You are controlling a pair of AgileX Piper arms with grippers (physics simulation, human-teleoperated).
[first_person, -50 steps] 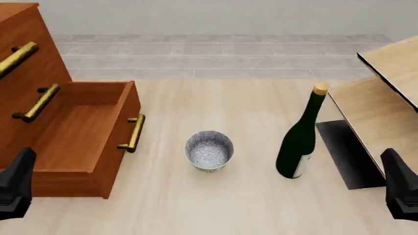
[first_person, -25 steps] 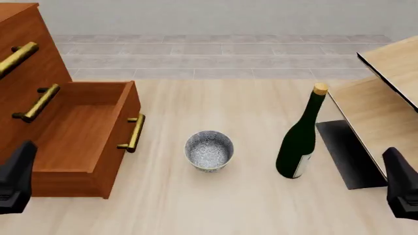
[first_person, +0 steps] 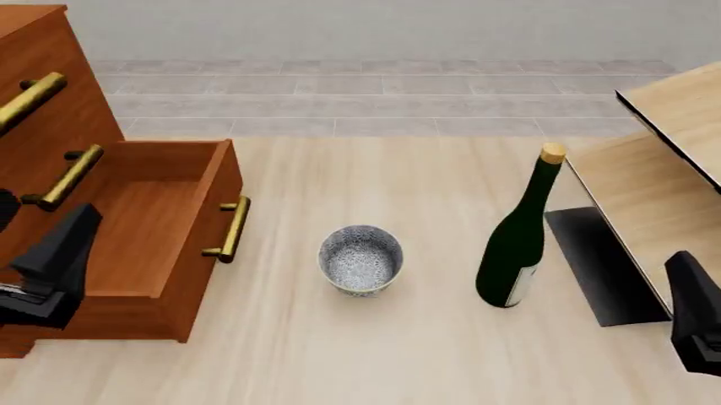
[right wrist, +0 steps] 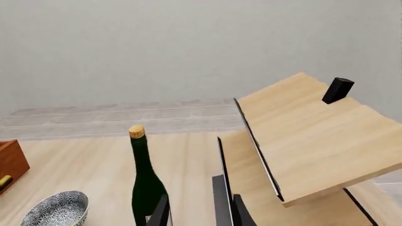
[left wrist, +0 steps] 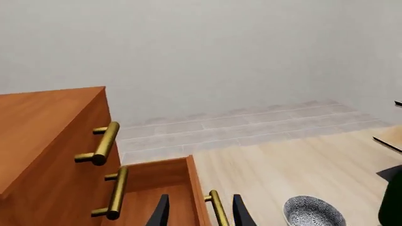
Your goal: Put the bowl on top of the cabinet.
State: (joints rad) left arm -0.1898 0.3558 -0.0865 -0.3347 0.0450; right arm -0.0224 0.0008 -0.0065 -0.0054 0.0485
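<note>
We note the bowl [first_person: 360, 259] as small, round and deep, with a grey-white speckled finish like granite inside and out. It stands upright on the pale wooden table [first_person: 372, 354], mouth up; being round, it has no long axis across the table that we can name. Its rim sits far lower than the top of the green bottle [first_person: 518, 236].

Taking the bowl as landmark: the cabinet [first_person: 67, 169], reddish-brown wood with brass bar handles [first_person: 231, 228], stands to its left, apart from it. The lowest drawer [first_person: 147, 228] is pulled out toward the bowl, and its front handle is the cabinet part nearest the bowl. The green bottle stands upright to the bowl's right, not touching it. Beyond the bottle lies pale light-wood furniture with black edging [first_person: 653, 169].

The left gripper [first_person: 51, 266] hangs left of the bowl, over the open drawer; in the left wrist view its fingers [left wrist: 161, 214] stand apart with nothing between them. The right gripper [first_person: 698, 325] is far right of the bowl, past the bottle; the right wrist view shows its fingers [right wrist: 162, 212] likewise spread and empty.
</note>
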